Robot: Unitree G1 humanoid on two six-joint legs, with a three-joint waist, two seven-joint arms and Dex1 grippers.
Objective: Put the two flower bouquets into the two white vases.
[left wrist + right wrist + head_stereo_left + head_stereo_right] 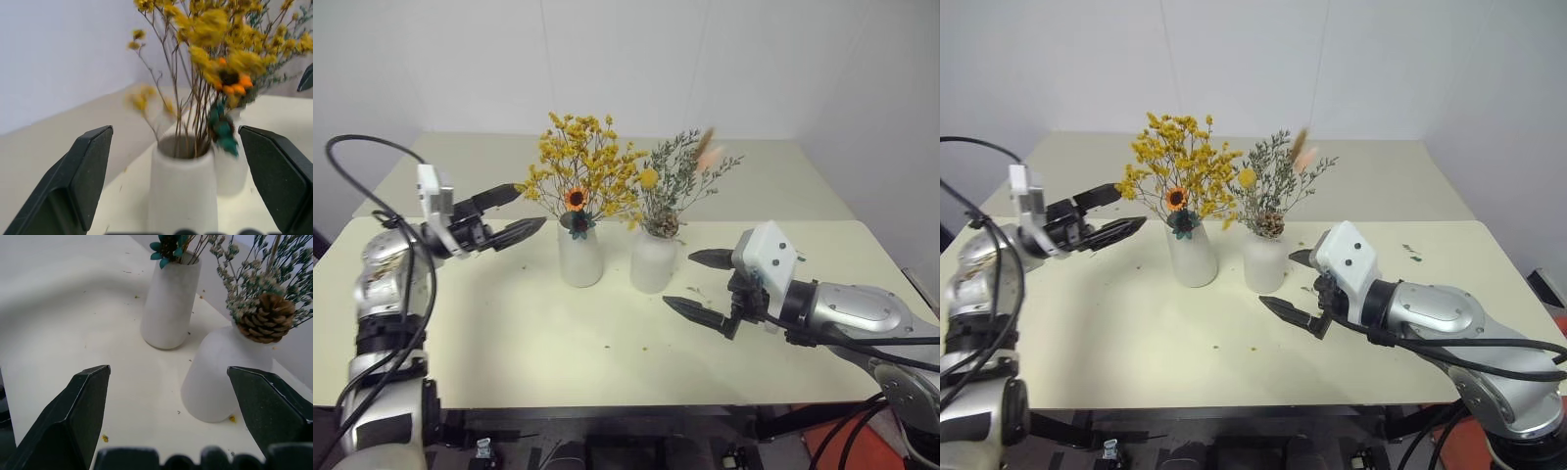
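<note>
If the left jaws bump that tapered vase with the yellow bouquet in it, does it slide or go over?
Probably tips rather than slides. The tapered vase is tall on a small base, and the yellow bouquet spreads wide above its rim, so it looks top-heavy. Its matte surface on the table likely grips a little. The dried stems look brittle; yellow crumbs already dot the tabletop.

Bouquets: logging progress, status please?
Both end effectors open, empty: left, right. Yellow bouquet in tapered vase; grey-green bouquet in rounded vase. Nothing in the way.
</note>
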